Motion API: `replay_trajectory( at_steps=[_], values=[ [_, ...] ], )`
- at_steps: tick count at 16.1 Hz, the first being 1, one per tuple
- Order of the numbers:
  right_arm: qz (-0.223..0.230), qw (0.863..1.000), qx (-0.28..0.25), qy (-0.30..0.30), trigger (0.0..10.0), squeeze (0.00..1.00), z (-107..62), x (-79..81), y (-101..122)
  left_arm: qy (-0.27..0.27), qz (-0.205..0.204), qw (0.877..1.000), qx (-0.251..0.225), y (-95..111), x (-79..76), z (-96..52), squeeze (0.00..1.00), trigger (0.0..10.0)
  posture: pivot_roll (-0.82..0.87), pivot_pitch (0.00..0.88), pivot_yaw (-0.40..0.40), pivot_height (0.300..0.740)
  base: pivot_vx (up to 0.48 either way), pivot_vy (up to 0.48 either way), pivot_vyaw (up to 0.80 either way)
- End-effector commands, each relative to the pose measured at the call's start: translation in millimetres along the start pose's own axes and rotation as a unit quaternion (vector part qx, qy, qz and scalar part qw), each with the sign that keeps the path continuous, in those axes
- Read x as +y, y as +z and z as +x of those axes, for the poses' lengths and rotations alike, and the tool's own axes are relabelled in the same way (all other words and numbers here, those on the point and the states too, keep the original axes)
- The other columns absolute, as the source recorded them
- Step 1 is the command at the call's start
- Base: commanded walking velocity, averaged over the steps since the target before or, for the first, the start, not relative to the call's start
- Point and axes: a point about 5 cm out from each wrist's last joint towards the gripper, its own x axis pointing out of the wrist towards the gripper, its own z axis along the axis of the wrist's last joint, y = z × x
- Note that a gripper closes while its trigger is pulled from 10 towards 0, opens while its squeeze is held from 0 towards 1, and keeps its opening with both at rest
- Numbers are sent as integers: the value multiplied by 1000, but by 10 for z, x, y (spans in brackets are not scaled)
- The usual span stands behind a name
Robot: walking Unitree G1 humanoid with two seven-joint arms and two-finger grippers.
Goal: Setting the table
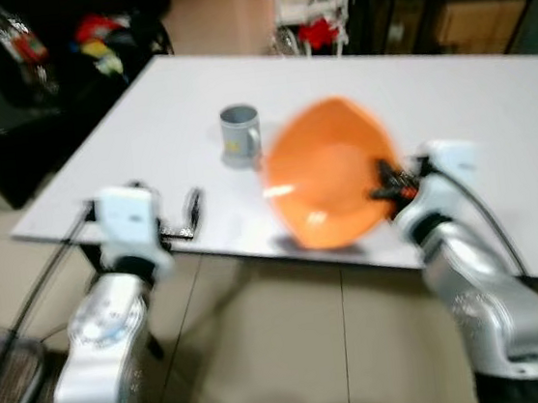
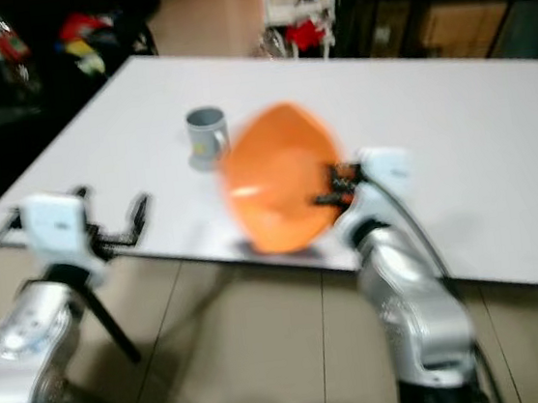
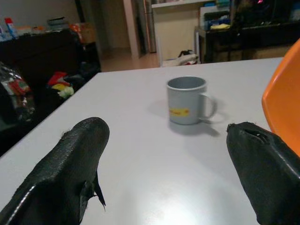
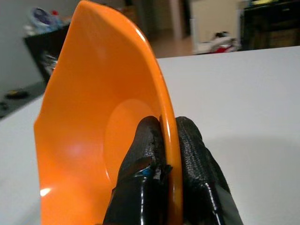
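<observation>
An orange bowl [image 1: 329, 170] hangs tilted on its side above the front edge of the white table [image 1: 494, 127]. My right gripper [image 1: 386, 180] is shut on the bowl's rim; in the right wrist view its black fingers [image 4: 145, 154] pinch the orange rim [image 4: 166, 136] from both sides. A grey metal mug [image 1: 240, 134] with a yellow label stands upright on the table behind the bowl, to its left. My left gripper [image 1: 191, 215] is open and holds nothing. It hovers over the table's front left edge, and the mug [image 3: 187, 100] stands ahead of its two spread fingers [image 3: 70, 164].
Dark furniture with red and yellow things [image 1: 100, 36] stands off the table's far left corner. A white stand with a red item [image 1: 318, 21] lies beyond the far edge. Tiled floor [image 1: 296, 354] runs below the table front.
</observation>
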Motion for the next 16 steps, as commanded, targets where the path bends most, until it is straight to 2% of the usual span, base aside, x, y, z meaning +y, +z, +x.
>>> replay_trajectory(
  at_steps=[1, 16],
  values=[
    [-5, 999, -25, -21, 10000, 0, -27, -103, 101, -12, -2, 1000, -2, 16, -63, 16, 0, 10000, 98, 0, 12, 740, 349, 0, 0],
    [36, 999, -23, -33, 10000, 0, 32, -194, 135, -19, 2, 1000, -1, 12, -68, 20, 0, 10000, 103, 0, 10, 740, 336, 0, 0]
  ],
)
